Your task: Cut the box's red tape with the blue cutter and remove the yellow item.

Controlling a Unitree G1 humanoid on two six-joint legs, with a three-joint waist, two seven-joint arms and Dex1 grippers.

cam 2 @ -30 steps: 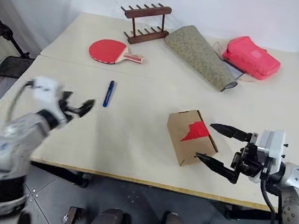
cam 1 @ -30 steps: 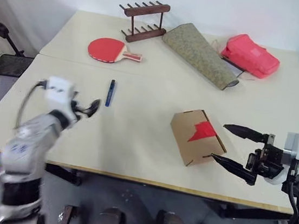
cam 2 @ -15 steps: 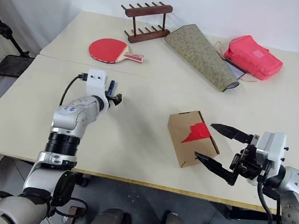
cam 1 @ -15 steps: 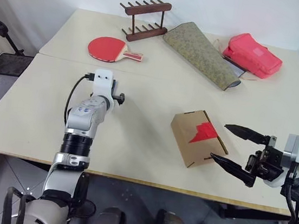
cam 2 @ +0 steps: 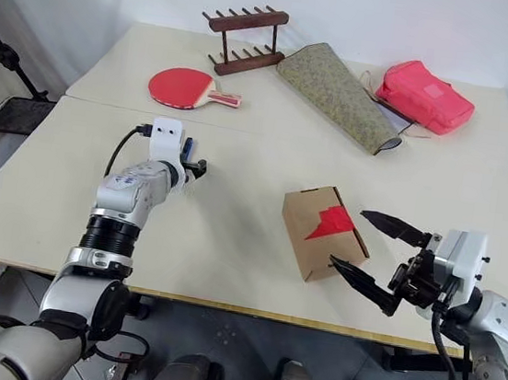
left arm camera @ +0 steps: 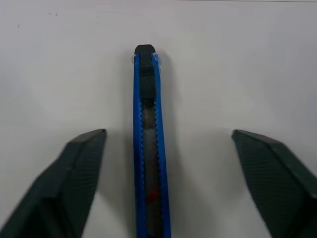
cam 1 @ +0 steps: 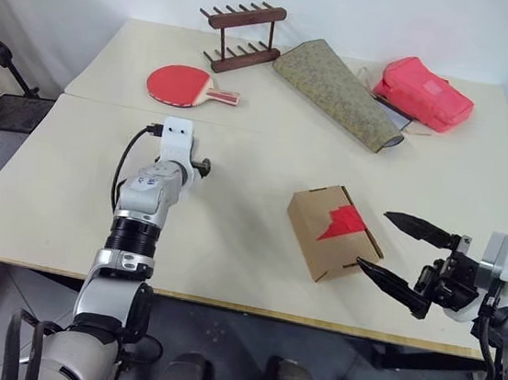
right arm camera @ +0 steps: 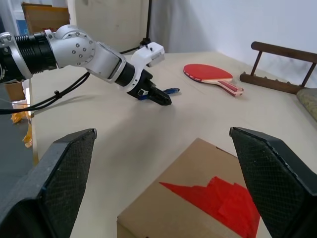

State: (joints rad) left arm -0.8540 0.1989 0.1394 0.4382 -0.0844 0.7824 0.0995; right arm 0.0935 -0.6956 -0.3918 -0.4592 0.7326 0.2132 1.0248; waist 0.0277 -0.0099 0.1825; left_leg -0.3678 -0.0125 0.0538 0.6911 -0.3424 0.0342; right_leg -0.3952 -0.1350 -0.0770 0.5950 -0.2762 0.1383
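Box (cam 2: 320, 231) with red tape (cam 2: 330, 224) mid-frame, open right gripper (cam 2: 368, 256) beside it, lower right.

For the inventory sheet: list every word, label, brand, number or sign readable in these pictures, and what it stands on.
None can be read: the box, red tape, blue cutter, paddle, wooden rack, green pouch and pink-red bag show no lettering.

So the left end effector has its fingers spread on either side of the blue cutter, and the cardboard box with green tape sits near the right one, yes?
Not quite: the tape on the box is red, as the right wrist view shows. The rest holds: the left end effector has its fingers spread either side of the blue cutter, and the box lies near the right end effector.
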